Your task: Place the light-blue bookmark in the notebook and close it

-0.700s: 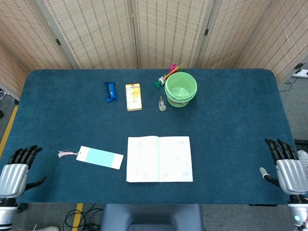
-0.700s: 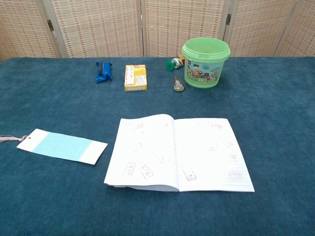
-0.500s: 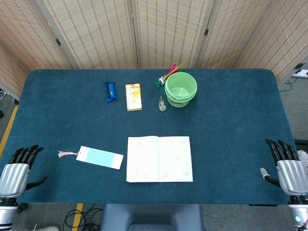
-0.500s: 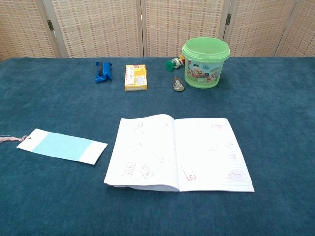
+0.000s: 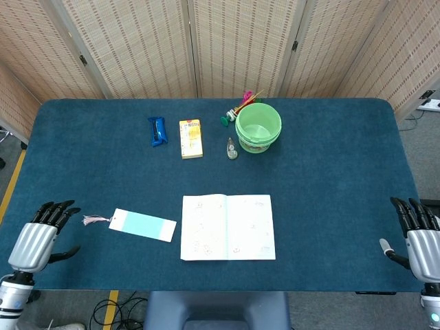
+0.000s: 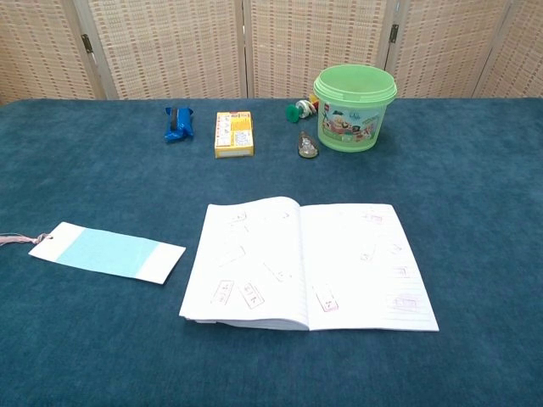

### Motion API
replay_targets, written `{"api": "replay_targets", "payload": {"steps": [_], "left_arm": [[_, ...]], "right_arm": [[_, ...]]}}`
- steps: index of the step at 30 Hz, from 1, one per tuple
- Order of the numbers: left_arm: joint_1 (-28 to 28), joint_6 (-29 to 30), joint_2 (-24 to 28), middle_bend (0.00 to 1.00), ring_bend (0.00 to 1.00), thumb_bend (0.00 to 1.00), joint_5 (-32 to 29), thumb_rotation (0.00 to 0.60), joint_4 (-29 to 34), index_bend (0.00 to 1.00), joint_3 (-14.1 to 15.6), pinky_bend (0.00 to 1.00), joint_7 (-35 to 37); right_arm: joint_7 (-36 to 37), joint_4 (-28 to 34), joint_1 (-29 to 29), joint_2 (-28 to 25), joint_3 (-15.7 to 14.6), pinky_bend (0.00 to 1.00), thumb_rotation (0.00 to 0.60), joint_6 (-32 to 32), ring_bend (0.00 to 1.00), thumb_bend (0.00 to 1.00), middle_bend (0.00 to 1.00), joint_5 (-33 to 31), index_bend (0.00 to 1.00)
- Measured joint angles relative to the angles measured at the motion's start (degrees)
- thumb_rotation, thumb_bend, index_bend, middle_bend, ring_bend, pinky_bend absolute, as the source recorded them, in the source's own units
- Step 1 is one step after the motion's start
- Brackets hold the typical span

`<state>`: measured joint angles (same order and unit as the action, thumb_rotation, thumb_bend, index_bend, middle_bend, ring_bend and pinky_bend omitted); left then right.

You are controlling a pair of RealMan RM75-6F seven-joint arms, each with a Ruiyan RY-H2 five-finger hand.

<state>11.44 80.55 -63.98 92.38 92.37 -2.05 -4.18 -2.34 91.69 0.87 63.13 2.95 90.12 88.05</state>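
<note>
The notebook (image 5: 227, 227) (image 6: 307, 263) lies open and flat near the table's front edge. To its left lies the light-blue bookmark (image 5: 142, 225) (image 6: 107, 252), flat, its tassel pointing left. My left hand (image 5: 38, 237) hovers open at the table's front left corner, left of the bookmark and apart from it. At the front right corner, over the table's edge, my right hand (image 5: 421, 234) is open and holds nothing. The chest view shows neither hand.
At the back of the blue table (image 5: 330, 179) stand a green bucket (image 5: 258, 127), a yellow box (image 5: 191, 138), a blue packet (image 5: 157, 130) and small items (image 5: 232, 148) beside the bucket. Folding screens close off the far side.
My left hand has moved in and up towards the bookmark. My right hand has drifted slightly outward to the right. Bookmark and notebook have not moved.
</note>
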Motion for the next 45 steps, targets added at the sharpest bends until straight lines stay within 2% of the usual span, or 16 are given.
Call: {"api": "replay_targets", "payload": {"steps": [10, 19, 28, 32, 36, 45], "left_arm": [[8.07, -8.51, 1.14, 0.17, 0.18, 0.17, 3.74, 0.6, 0.75, 0.24, -0.62, 0.16, 1.19], [16.56, -20.71, -0.64, 0.16, 0.18, 0.17, 3.4, 0.6, 1.03, 0.22, -1.29, 0.16, -0.4], [21.58, -30.72, -4.37, 0.1, 0.13, 0.17, -4.32, 0.6, 2.05, 0.15, -1.51, 0.16, -6.68], [23.06, -32.67, -7.06, 0.1, 0.13, 0.17, -7.45, 0.6, 1.67, 0.19, -1.61, 0.16, -10.67], [24.54, -34.67, -9.28, 0.1, 0.13, 0.25, -10.78, 0.6, 0.8, 0.23, -1.77, 0.16, -13.35], [27.13, -37.89, -12.2, 0.1, 0.12, 0.26, -18.83, 0.6, -1.49, 0.22, -1.96, 0.16, -17.51]], "right_arm": [[0.03, 1.1, -0.01, -1.26, -0.07, 0.15, 0.6, 0.19, 0.08, 0.21, 0.14, 1.01, 0.02], [-0.46, 1.84, -0.01, -1.85, -0.03, 0.15, 0.6, 0.58, 0.08, 0.21, 0.14, 1.8, 0.02], [-0.17, 1.53, 0.21, -1.62, -0.03, 0.15, 0.6, -0.04, 0.08, 0.21, 0.13, 1.7, 0.02], [0.15, 1.28, 0.24, -1.65, 0.02, 0.15, 0.6, 0.0, 0.08, 0.21, 0.13, 1.73, 0.02], [0.62, 0.92, 0.14, -1.53, 0.11, 0.15, 0.6, 0.01, 0.08, 0.21, 0.13, 1.38, 0.02], [1.53, -0.05, -0.13, -1.23, 0.17, 0.15, 0.6, 0.0, 0.08, 0.21, 0.13, 0.78, 0.02]]}}
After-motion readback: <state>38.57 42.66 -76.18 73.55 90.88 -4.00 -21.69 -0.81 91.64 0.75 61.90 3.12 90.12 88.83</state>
